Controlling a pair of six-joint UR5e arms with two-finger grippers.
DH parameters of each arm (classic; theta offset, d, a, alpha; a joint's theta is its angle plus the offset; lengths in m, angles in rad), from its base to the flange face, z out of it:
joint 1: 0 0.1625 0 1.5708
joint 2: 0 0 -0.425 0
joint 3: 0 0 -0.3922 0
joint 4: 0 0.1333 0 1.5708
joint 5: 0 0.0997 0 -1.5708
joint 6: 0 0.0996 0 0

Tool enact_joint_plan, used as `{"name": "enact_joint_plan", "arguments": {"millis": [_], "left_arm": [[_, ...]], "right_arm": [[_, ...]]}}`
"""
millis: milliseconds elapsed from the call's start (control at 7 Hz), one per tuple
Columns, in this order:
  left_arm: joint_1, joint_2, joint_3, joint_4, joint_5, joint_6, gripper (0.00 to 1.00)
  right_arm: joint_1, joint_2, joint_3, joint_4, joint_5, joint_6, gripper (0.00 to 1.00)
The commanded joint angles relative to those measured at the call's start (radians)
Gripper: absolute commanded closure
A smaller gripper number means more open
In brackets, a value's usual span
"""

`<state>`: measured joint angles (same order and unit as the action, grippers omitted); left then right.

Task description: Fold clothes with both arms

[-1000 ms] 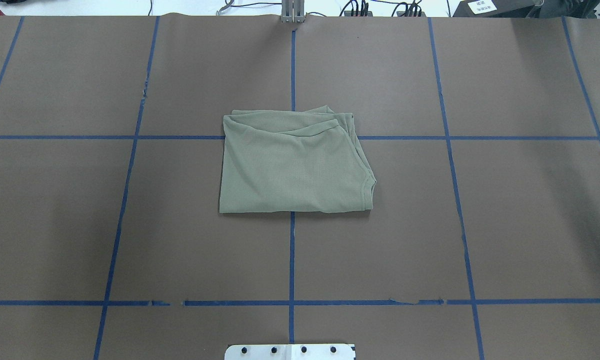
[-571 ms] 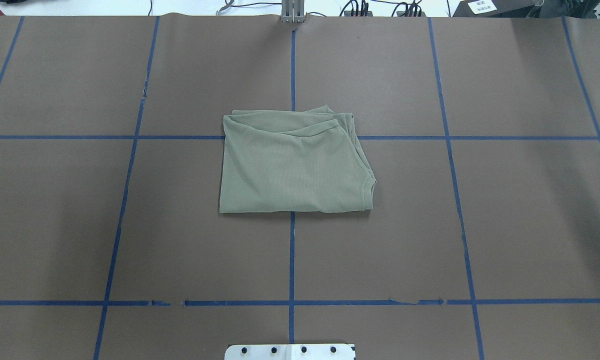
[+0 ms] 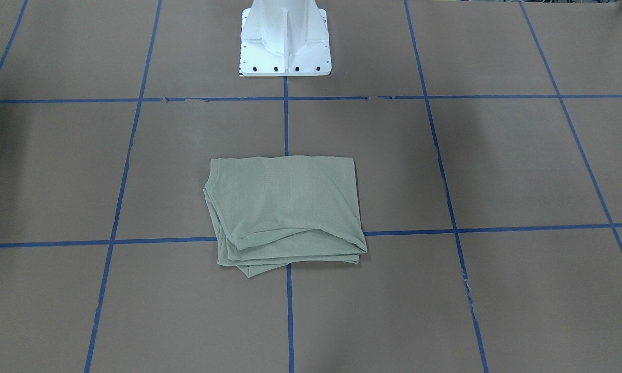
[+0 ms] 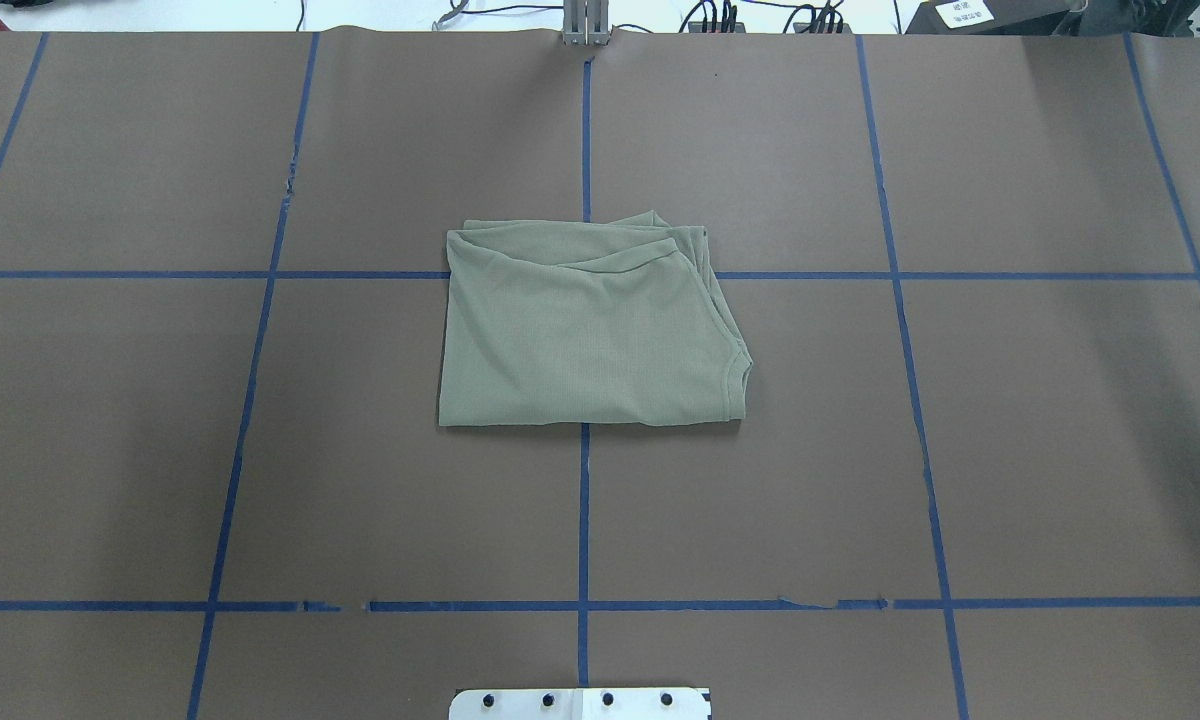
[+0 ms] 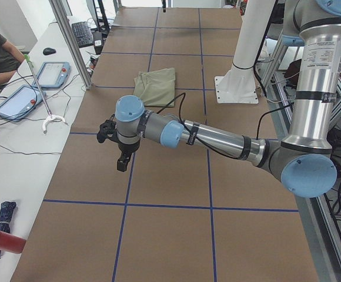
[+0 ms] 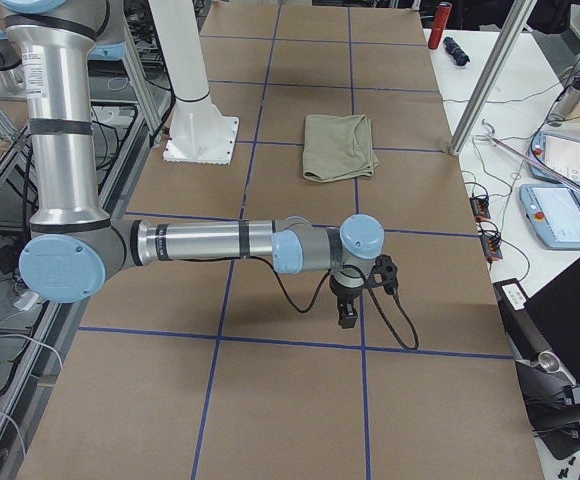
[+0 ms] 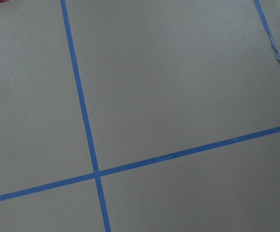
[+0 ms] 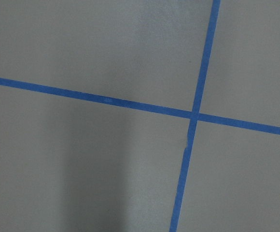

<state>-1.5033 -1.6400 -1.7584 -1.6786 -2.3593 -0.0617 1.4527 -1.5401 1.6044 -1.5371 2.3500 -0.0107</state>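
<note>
Sage-green knit shirt [image 4: 585,330] lies folded mid-worktop [image 4: 1010,450]. The left gripper [image 5: 122,164] and right gripper [image 6: 348,317] hang near opposite ends of the worktop; whether their jaws are apart or together cannot be told.

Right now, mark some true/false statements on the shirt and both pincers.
The shirt lies folded on the table. True.
The left pincer grips the shirt. False: it is over bare table, apart from the shirt.
The shirt covers a crossing of blue tape lines. True.
The right pincer rests on the shirt. False: it is over bare table, well clear of it.
</note>
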Motion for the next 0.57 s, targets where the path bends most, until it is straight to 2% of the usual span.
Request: {"name": "enact_joint_plan", "arguments": {"millis": [0,429], "left_arm": [[0.0,-0.001,-0.001,-0.001,0.0,0.0,0.0],[0.0,-0.003,-0.006,-0.001,-0.002,0.0,0.0]], "right_arm": [[0.0,0.0,-0.001,0.0,0.0,0.0,0.0],[0.0,0.005,-0.001,0.003,0.0,0.0,0.0]]}}
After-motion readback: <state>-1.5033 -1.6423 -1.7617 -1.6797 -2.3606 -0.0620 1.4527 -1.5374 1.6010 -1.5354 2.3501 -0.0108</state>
